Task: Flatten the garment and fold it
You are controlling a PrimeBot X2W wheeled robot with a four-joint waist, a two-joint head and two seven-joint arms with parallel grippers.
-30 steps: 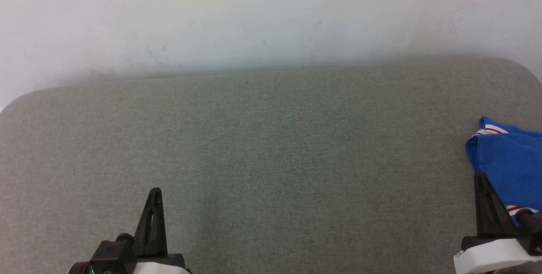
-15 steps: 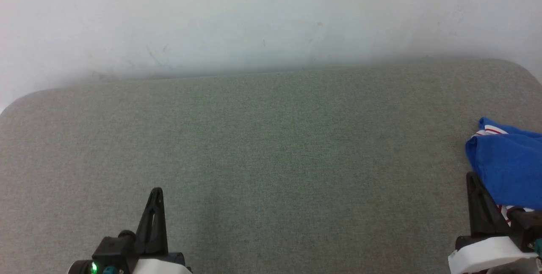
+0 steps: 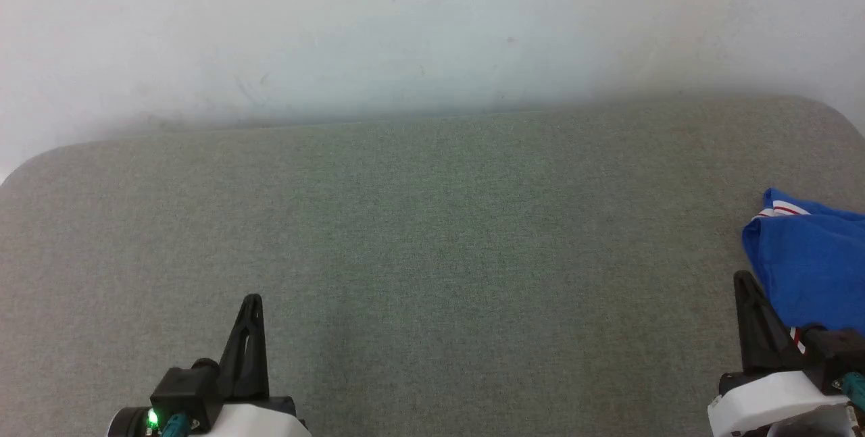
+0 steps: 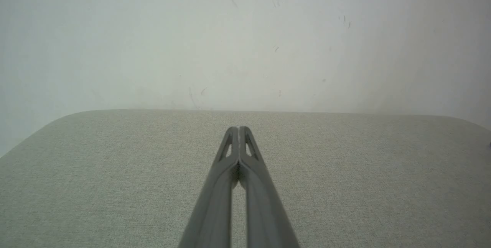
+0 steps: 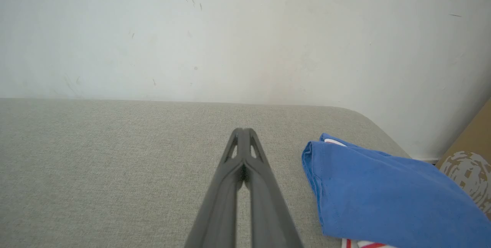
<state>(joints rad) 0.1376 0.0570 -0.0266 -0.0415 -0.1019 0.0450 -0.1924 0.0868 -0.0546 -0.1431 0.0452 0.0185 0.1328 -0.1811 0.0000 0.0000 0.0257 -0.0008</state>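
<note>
The blue garment (image 3: 811,261) is lying on the grey bench (image 3: 432,254) at the right edge of the head view, just right of the right fingers (image 5: 222,186), which are sitting pressed together on nothing. The left fingers (image 4: 218,186), lower left, are sitting together too.

You saw matt, coarse-woven cloth covering the table (image 3: 432,234), soft smooth knit on the garment (image 5: 383,194), matt dark plastic on the left claw (image 4: 238,129) and right claw (image 5: 243,130), and a scuffed matt wall (image 3: 432,32).
</note>
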